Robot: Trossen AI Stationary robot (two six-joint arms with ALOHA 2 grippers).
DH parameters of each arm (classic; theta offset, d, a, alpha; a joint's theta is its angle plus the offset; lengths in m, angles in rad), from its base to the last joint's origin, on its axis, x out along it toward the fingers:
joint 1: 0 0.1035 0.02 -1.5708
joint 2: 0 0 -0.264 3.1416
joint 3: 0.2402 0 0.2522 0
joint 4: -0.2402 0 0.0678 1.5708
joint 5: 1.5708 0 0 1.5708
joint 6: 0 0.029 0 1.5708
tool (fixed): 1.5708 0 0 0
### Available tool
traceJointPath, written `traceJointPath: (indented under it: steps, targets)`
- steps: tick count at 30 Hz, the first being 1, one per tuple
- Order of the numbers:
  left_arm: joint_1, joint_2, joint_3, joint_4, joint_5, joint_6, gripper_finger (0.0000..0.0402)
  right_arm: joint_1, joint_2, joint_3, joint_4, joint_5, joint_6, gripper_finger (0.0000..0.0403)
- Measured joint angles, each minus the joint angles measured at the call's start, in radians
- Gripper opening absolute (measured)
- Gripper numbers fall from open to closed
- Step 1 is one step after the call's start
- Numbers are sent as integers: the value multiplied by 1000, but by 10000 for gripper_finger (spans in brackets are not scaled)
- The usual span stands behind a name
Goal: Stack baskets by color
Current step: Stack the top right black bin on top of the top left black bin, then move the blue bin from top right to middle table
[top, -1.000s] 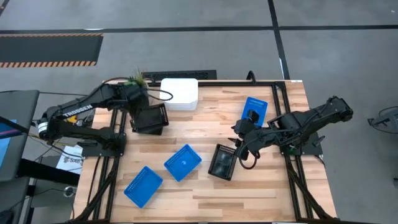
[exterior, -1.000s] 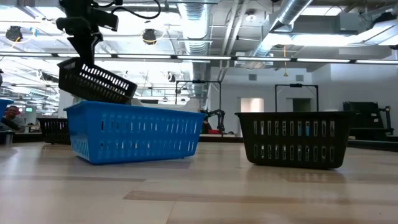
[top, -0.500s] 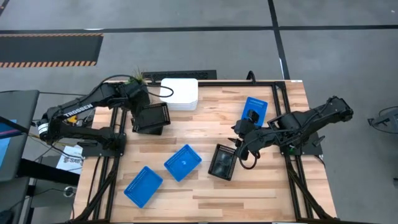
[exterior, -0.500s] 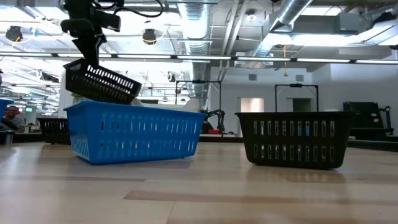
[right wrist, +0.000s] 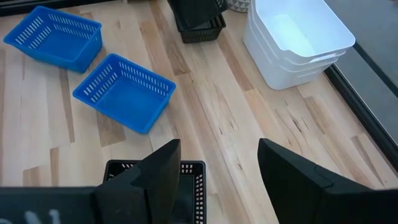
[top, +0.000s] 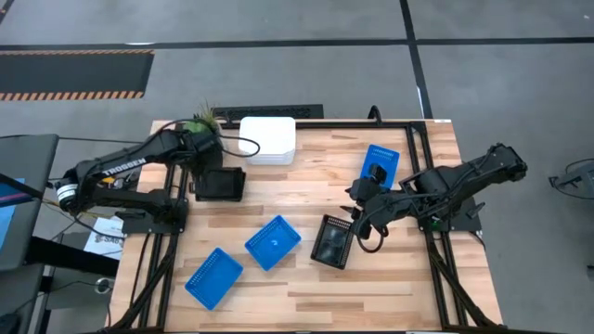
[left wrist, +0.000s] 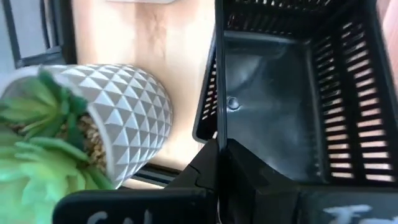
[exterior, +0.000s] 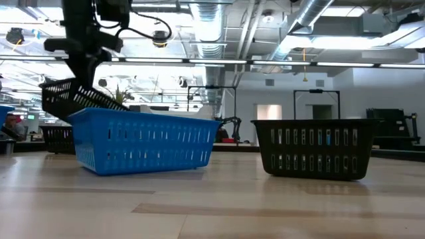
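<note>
My left gripper is shut on a black slotted basket at the table's far left, beside the potted plant. Another black basket stands on the table below it. A stack of white baskets stands at the far edge. Two blue baskets rest on their bases near the front left; a third lies at the far right. My right gripper hangs open above a black basket. My left gripper pinches the black basket's wall at its rim, on the side toward the table's left edge, one finger inside and one outside. The fingers come from above, pointing down. The basket hangs tilted, its left end higher; the blue basket hides its lower part.
The plant pot stands close to the held basket on its far-left side. Black frame rails run along the table's sides. Bare wood lies between the two arms.
My left gripper has gone down and a little toward the table's left edge, rolling at the wrist. The black basket it holds has sunk with it and turned about, so its sides now run square to the table's edges.
</note>
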Motion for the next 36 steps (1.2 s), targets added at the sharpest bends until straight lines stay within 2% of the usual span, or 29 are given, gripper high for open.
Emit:
traceJointPath:
  steps: [15, 18, 28, 32, 36]
  targets:
    - [-1, 0, -24, 36, 16, 99, 5, 0, 0, 0, 0, -1, 1, 239]
    - [-1, 0, -24, 34, 14, 111, 32, 0, 0, 0, 0, -1, 4, 239]
    - [-1, 1, -24, 35, -61, 115, 184, -2, 0, 0, 0, -1, 11, 239]
    - [-1, 1, 10, 23, -40, 73, 202, -2, 0, 0, 0, -1, 11, 239]
    - [-5, 1, 79, -21, 110, -50, 196, -2, 0, 0, 0, -2, 11, 239]
